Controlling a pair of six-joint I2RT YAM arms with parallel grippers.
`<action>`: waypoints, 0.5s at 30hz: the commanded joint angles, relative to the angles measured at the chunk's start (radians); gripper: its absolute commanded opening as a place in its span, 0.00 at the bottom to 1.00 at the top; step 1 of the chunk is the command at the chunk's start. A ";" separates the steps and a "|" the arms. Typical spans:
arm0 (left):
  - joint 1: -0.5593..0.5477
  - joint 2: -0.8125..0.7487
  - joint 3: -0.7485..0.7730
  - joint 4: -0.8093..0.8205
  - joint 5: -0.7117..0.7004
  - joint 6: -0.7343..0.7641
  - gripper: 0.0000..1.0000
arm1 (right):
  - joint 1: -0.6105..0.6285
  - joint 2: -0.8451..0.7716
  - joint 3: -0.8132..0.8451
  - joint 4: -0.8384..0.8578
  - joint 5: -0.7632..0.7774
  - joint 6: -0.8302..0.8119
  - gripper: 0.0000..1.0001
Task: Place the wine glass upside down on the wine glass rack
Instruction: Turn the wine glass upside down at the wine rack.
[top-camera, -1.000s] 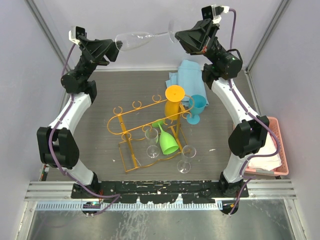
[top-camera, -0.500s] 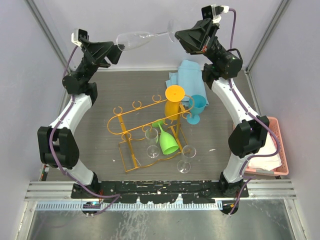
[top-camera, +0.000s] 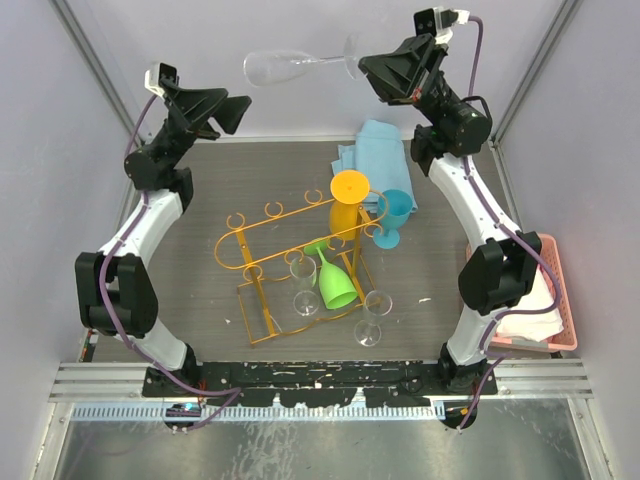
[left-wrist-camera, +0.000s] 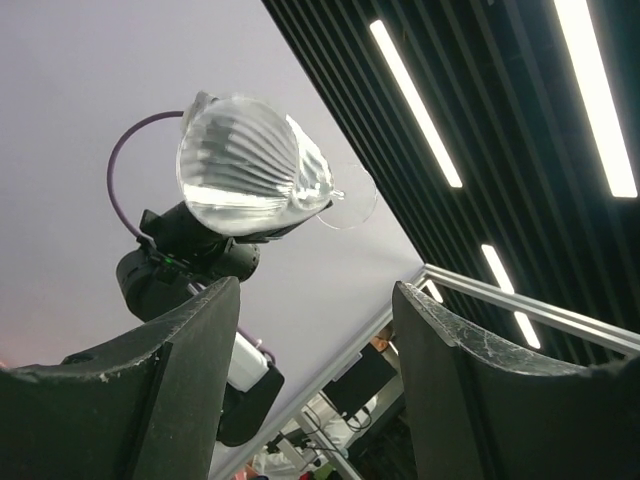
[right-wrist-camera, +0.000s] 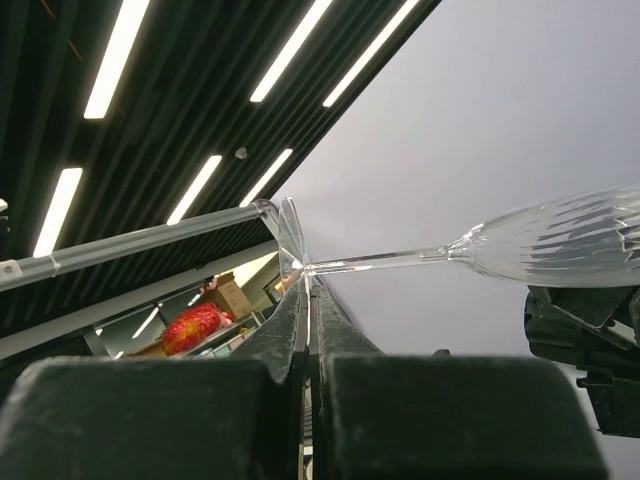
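Note:
A clear wine glass (top-camera: 276, 68) hangs sideways in the air, high at the back, bowl to the left. My right gripper (top-camera: 366, 66) is shut on the rim of its foot (right-wrist-camera: 289, 238); stem and bowl (right-wrist-camera: 560, 245) reach out to the right in the right wrist view. My left gripper (top-camera: 236, 108) is open and empty, just below and left of the bowl (left-wrist-camera: 250, 165), apart from it. Its fingers (left-wrist-camera: 190, 360) stand wide apart. The orange-gold wine glass rack (top-camera: 262, 240) stands mid-table, far below the glass.
At the rack are a green glass (top-camera: 336, 286), two clear glasses (top-camera: 304, 288) (top-camera: 371, 320), an orange glass (top-camera: 349, 200) and a blue glass (top-camera: 394, 215). A blue cloth (top-camera: 375, 150) lies behind. A pink basket (top-camera: 556, 300) sits at the right edge.
My left gripper has opened, let go of the bowl and drawn back a little. My right gripper has carried the glass slightly to the right.

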 joint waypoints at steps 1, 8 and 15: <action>0.040 -0.005 -0.005 0.050 0.019 -0.011 0.64 | -0.021 -0.052 0.013 0.037 0.016 -0.001 0.00; 0.069 0.008 0.001 0.050 0.050 -0.009 0.64 | -0.059 -0.067 -0.034 0.023 0.003 -0.008 0.01; 0.151 0.006 -0.028 0.050 0.095 -0.005 0.65 | -0.083 -0.131 -0.065 -0.255 -0.131 -0.176 0.01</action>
